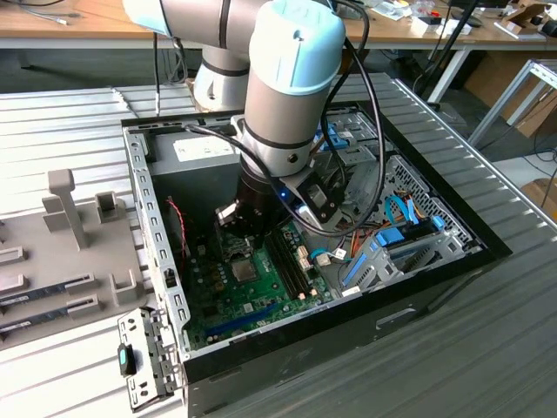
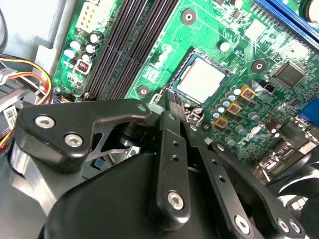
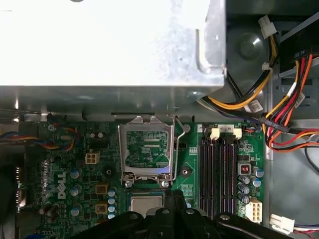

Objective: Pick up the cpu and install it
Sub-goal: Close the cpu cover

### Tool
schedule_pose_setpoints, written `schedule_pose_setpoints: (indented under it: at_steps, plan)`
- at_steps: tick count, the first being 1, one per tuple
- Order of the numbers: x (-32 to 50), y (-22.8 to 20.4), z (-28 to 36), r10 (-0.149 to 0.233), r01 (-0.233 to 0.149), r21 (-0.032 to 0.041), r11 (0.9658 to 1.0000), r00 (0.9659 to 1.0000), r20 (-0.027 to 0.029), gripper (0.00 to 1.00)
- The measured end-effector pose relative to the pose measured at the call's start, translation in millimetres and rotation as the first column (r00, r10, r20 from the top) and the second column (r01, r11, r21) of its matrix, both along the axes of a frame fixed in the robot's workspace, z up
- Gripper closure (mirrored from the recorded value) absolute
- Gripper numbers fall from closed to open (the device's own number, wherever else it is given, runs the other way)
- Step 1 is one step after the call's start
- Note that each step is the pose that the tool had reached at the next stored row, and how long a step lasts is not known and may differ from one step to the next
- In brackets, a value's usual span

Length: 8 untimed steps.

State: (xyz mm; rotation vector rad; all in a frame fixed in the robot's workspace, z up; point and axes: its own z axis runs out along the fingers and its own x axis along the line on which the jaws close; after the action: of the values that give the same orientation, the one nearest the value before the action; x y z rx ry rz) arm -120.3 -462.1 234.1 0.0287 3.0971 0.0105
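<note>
Cpu (image 2: 202, 79), a silver-topped square, sits in its socket; jaws above it nearly closed, empty.

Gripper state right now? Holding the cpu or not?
Gripper: jaws shut together with nothing between them, hovering at the edge of the small square silver-topped cpu, which sits in the socket on the green motherboard.

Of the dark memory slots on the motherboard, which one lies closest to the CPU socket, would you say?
The slot at the edge of the row facing the cpu; the other slots lie beyond it, toward the motherboard's edge and the orange-and-yellow cables.
</note>
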Motion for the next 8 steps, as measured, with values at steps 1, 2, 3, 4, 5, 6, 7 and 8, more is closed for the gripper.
schedule_pose_setpoints:
  at_steps: [1, 2, 3, 4, 5, 6, 7, 8]
  plan:
    - [0.8, 0.8, -0.1, 0.000, 0.000, 0.0001, 1.0000, 1.0000, 0.0001, 0.89]
    - [1.1, 1.2, 0.0, 0.000, 0.000, 0.0000, 1.0000, 1.0000, 0.0000, 0.89]
    - [1.4, 1.7, 0.0, 0.000, 0.000, 0.0000, 1.0000, 1.0000, 0.0000, 0.89]
    - [1.7, 2.1, 0.0, 0.000, 0.000, 0.0000, 1.0000, 1.0000, 0.0000, 0.89]
    - [2.0, 2.5, 0.0, 0.000, 0.000, 0.0000, 1.0000, 1.0000, 0.0000, 0.89]
    - [2.5, 3.1, 0.0, 0.000, 0.000, 0.0001, 1.0000, 1.0000, 0.0000, 0.89]
    - [2.9, 3.5, 0.0, 0.000, 0.000, 0.0000, 1.0000, 1.0000, 0.0000, 0.89]
    - [3.4, 4.0, 0.0, 0.000, 0.000, 0.0000, 1.0000, 1.0000, 0.0000, 0.89]
